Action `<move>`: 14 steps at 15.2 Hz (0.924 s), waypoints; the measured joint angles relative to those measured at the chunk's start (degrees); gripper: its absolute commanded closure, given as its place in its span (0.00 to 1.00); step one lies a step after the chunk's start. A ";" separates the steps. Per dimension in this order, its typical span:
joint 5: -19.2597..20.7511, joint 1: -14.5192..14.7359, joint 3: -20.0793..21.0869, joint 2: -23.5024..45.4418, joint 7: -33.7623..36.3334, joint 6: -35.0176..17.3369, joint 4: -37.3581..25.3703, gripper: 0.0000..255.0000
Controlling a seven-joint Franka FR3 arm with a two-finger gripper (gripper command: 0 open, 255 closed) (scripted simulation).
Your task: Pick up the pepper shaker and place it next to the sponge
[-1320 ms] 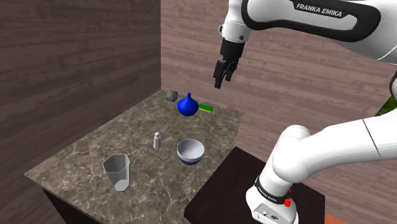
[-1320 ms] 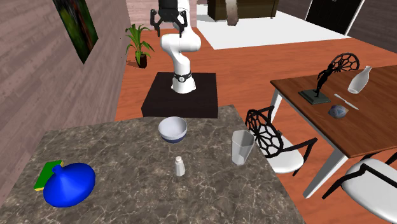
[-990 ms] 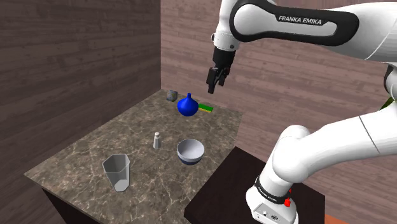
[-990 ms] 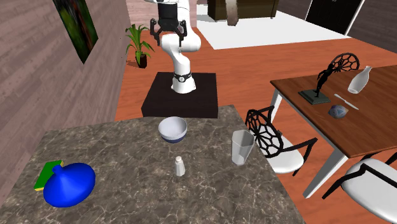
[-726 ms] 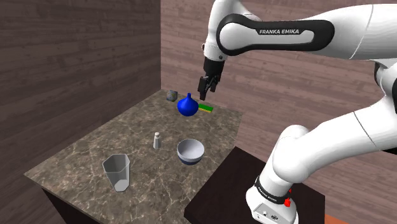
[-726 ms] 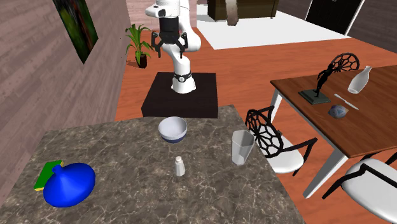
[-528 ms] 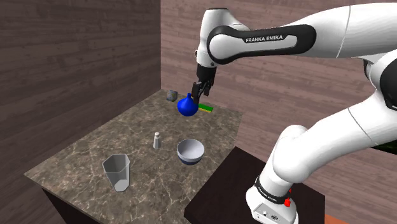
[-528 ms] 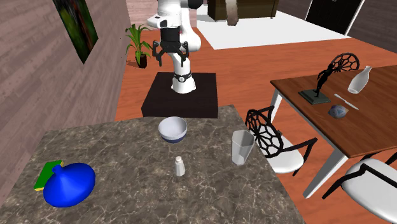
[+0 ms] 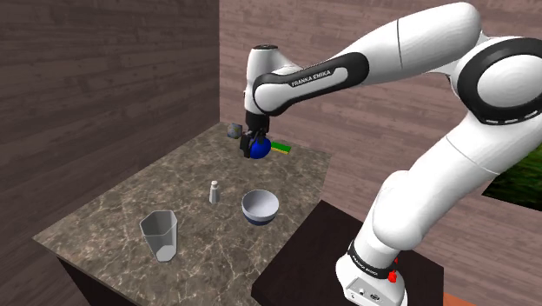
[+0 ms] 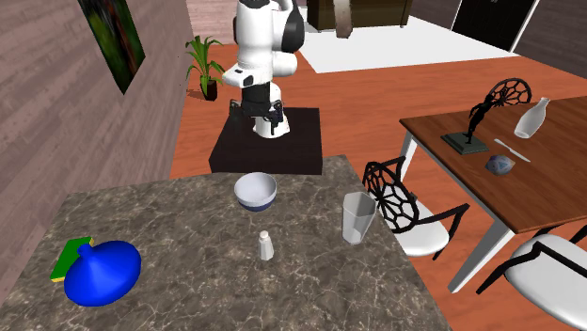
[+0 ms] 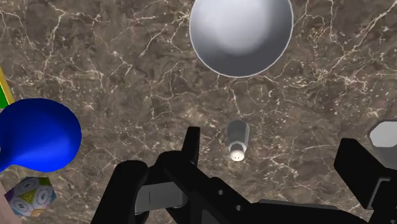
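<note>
The hand [image 9: 250, 141] hangs open-fingered above the desk [image 9: 122, 213], and the slim pepper shaker [image 9: 214, 192], standing at nine o'clock of the bowl [image 9: 260, 207] in the shoulder view, could easily be toppled if one finger clips it coming down.

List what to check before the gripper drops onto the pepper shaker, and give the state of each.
1. Fingers open: ok. The gripper holds nothing, and its fingers stand apart.
2. Shaker standing: ok. The pepper shaker is upright on the marble table.
3. Room around it: ok. The bowl and the glass stand apart from it.
4. Centring: not ok. In the wrist view it lies between the fingers but nearer one.
5. Drop spot: ok. Bare marble shows beside the sponge, though the blue vase stands close on one side.
</note>
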State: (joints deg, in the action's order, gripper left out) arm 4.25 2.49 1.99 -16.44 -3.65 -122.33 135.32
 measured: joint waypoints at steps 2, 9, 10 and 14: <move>0.52 -0.10 -0.04 4.02 -0.31 -3.26 -0.79 0.00; 2.82 0.16 0.48 18.42 0.25 -12.72 -5.67 0.00; 3.18 0.14 0.44 20.71 0.14 -13.77 -6.91 0.00; 4.77 0.73 0.57 30.09 0.82 -16.66 -13.36 0.00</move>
State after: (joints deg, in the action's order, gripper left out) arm 9.02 3.22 2.56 13.65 -2.84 -138.99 121.96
